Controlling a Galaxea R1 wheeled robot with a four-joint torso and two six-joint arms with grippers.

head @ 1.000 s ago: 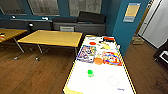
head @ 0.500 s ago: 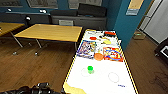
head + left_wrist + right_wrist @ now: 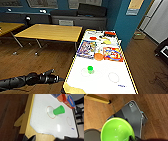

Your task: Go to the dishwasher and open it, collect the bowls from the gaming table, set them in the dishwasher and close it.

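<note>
Bowls: lime-green bowl [image 3: 117, 130] pinched at rim by right gripper [image 3: 132, 138], carried above wood floor [image 3: 154, 107]; bright green one [image 3: 90, 69] stands on gaming table [image 3: 100, 82], awaiting pickup. Left gripper [image 3: 56, 79] near table edge, finger state unclear.

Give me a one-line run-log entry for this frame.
stage: at gaming table | left gripper: near its corner, state unclear | bright green bowl: on white top | lime-green bowl: in right wrist view over wood floor

lime-green bowl [image 3: 116, 130]: cut by frame edge | left gripper [image 3: 58, 79]: finger state unreadable | far game boxes [image 3: 112, 53]: blurred
</note>
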